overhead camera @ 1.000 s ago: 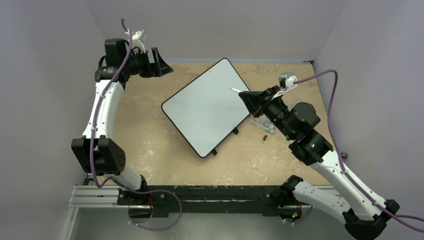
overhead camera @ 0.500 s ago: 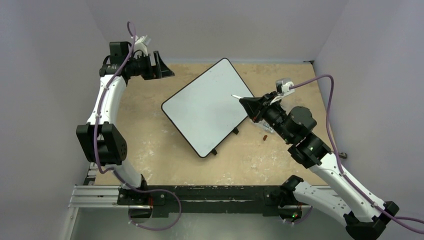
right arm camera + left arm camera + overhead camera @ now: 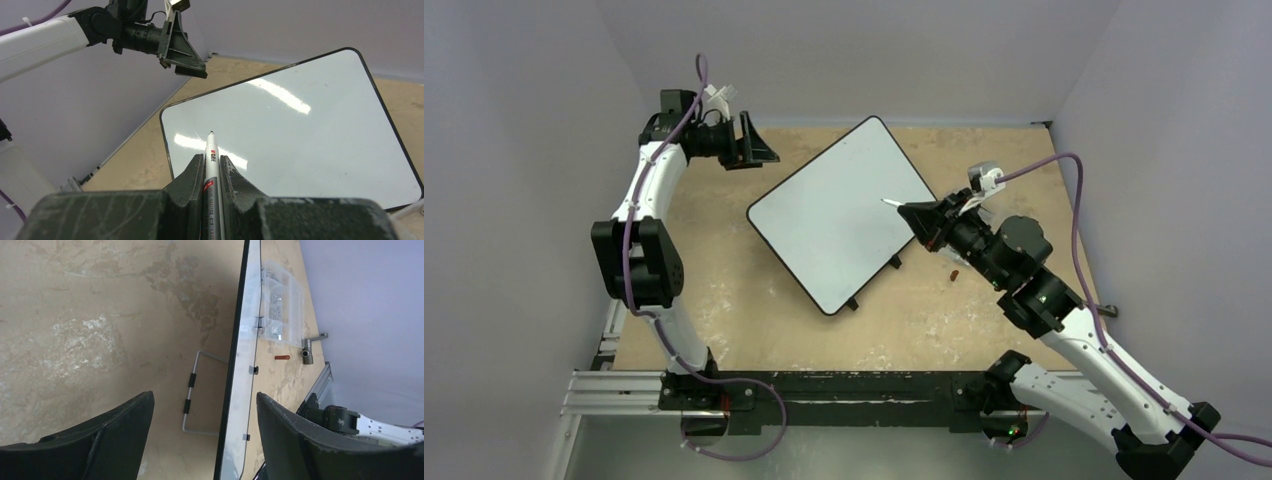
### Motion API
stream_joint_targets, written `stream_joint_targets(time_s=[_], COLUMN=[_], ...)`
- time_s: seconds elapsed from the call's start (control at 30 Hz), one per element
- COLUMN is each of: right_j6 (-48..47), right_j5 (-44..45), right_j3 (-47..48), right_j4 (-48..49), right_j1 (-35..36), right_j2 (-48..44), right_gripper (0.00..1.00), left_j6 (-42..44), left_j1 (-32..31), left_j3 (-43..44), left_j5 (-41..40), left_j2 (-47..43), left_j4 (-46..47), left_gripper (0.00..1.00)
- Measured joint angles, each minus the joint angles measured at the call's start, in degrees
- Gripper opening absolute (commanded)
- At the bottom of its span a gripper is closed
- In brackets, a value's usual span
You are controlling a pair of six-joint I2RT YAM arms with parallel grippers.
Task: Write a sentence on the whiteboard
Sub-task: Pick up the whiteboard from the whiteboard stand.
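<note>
Back wall: at 12 o'clock you face a plain pale lavender back wall [image 3: 854,50], meeting the table in a straight line.
Side walls: at 9 o'clock the left wall [image 3: 504,200] and at 3 o'clock the right wall [image 3: 1184,150], both the same lavender.
Table: the table [image 3: 724,280] is beige and mottled, with pale worn patches.
Near edge: at 6 o'clock a black beam [image 3: 594,392] runs along the table, with a grey ledge [image 3: 874,455] below it.
Light: soft and even; you get only faint shadows.

Left wrist view: the whiteboard [image 3: 240,390] appears nearly edge-on, its near end cut off by the frame, and the contents of the clear box [image 3: 280,305] are too small to identify. Right wrist view: the right gripper [image 3: 212,159] hides the lower barrel of the marker [image 3: 210,147].
</note>
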Motion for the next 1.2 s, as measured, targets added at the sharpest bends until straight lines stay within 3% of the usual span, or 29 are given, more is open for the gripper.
stream_joint_targets(time_s=[0.5, 0.9, 1.03, 1.2], right_j6=[0.2, 1.1, 1.2, 1.4], right_j5=[-1.7, -3.2, -3.2, -3.2], right_j3=[0.0, 0.0, -0.1, -0.8], right_j4=[0.4, 0.4, 0.4, 0.3], right_j1=[0.0, 0.0, 0.0, 0.0], right_j2=[0.0, 0.0, -0.2, -0.8], right_gripper=[0.0, 0.0, 0.0, 0.0], left_j6=[0.0, 0.7, 2.4, 3.3], left_j1=[-2.2, -4.6, -7.0, -8.0], left_j3=[2.2, 2.2, 2.2, 2.2], left_j5=[5.0, 7.6, 6.9, 6.3], left_j2=[4.3, 7.1, 7.2, 7.4], left_j4=[-2.6, -6.2, -8.3, -9.8], left_gripper=[0.68, 0.54, 0.43, 0.13])
